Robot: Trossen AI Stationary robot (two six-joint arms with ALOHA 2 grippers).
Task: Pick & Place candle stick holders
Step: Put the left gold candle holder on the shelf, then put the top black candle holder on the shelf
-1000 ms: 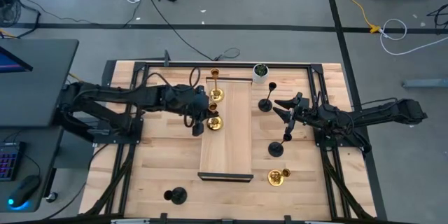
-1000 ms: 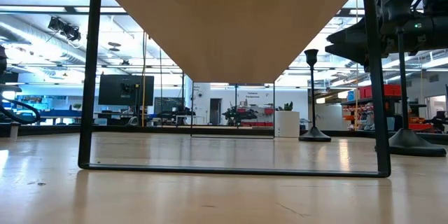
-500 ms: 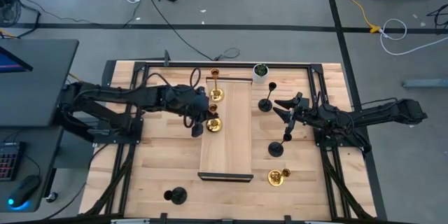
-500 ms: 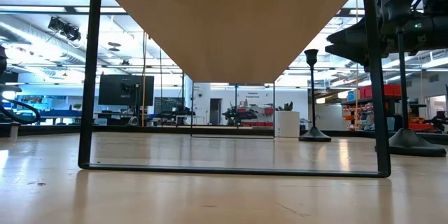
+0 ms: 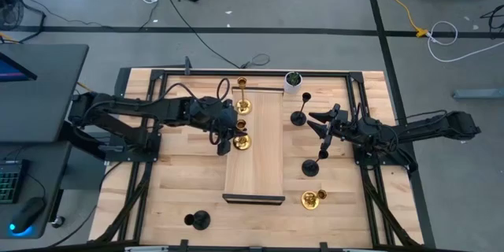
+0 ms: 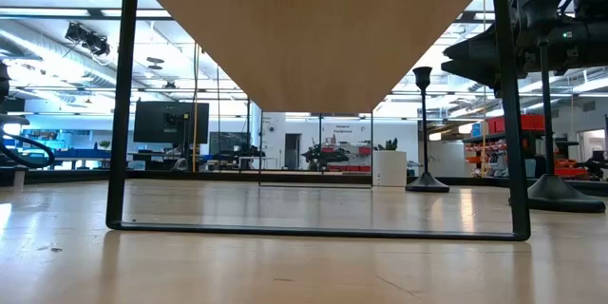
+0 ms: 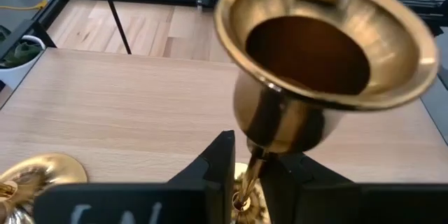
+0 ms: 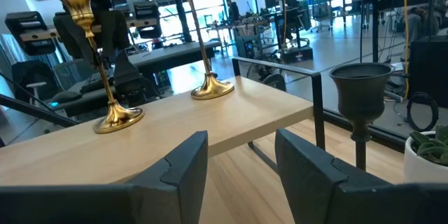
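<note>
A wooden shelf [image 5: 254, 146] on a black frame stands mid-table. Two gold holders stand on its left part by their round bases: one far [image 5: 243, 106], one nearer [image 5: 242, 141]. My left gripper [image 5: 227, 136] is at the nearer one's stem, which shows in the left wrist view [image 7: 250, 175] under its cup [image 7: 322, 42]. My right gripper [image 5: 316, 123] is open and empty, right of the shelf between two black holders [image 5: 299, 116] [image 5: 312, 167]. A third gold holder [image 5: 313, 198] and a third black one [image 5: 197, 220] stand on the table. My left gripper has the nearer gold holder's thin stem [image 7: 248, 178] between its two slightly open fingers, well below the cup. The fingers come slanting down from the table's left side, across the stem. The holder stands upright with its base [image 8: 119, 119] on the shelf top.
A small white pot with green inside [image 5: 293, 81] stands at the shelf's far right corner. A black metal frame [image 5: 354, 87] runs around the table. In the low view the shelf's frame legs [image 6: 122, 104] and a black holder [image 6: 424, 133] show.
My left arm's rear links have shifted a little, while its gripper stays at the gold holder on the shelf. The holders have not moved.
</note>
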